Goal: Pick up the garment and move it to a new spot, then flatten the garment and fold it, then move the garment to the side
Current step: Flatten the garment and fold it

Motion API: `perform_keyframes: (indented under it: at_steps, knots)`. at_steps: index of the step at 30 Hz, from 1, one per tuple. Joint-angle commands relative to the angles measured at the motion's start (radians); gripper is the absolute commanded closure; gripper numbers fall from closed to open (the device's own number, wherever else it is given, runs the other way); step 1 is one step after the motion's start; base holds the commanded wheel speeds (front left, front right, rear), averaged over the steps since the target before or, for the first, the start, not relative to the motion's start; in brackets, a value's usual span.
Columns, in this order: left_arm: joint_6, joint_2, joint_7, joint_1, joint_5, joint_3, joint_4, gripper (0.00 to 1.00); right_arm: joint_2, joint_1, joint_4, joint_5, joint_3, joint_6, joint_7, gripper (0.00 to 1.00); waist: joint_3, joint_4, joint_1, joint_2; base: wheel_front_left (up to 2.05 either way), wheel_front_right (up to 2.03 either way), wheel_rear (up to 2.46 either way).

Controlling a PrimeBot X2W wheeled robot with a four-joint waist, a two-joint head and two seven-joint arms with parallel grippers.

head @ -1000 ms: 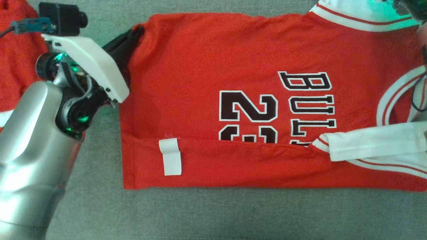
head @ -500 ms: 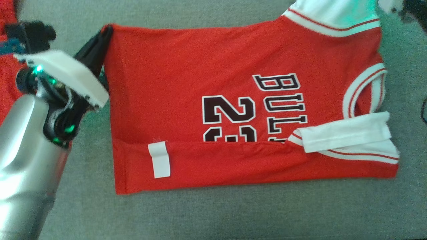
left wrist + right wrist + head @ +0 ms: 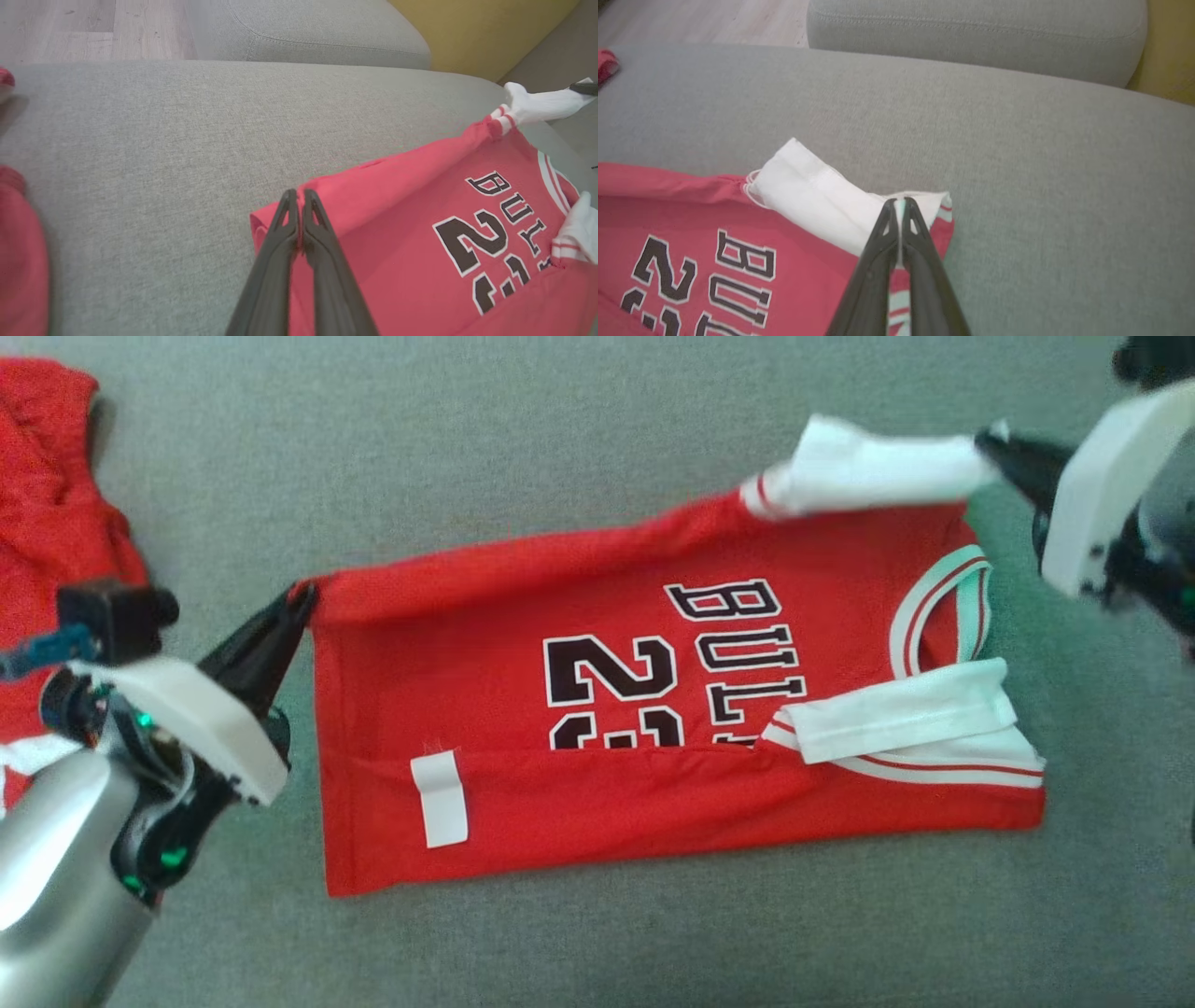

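Jersey [image 3: 607, 793] far edge now inward (left gripper [image 3: 303, 595], right gripper [image 3: 986, 441] tight on it)

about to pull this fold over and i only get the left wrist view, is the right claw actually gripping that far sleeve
observer: yes, the right claw is shut on the end of the white sleeve of the jersey.
operator: ok is the near long edge lying flat
observer: no, it is folded up over the lower part of the number, and a white label shows on that flap.
operator: and the hem on my side
observer: the left claw is shut on the far hem corner; the near hem corner lies free on the sofa.
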Motion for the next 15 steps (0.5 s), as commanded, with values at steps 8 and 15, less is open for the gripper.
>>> perform_keyframes:
  at_steps: [8,15]
  knots:
    - [-0.006,0.106,-0.096,0.017,-0.031,-0.045,0.003,1.00,-0.019,0.194,-0.182,0.006,-0.100,0.008,0.142,1.00,-0.052,-0.023,0.0003,-0.0001,0.00,0.00,0.00]
    - [-0.006,0.117,-0.137,0.022,-0.043,-0.090,0.044,1.00,0.016,0.324,-0.283,-0.016,-0.182,0.008,0.262,1.00,-0.074,-0.027,0.0003,-0.0001,0.00,0.00,0.00]
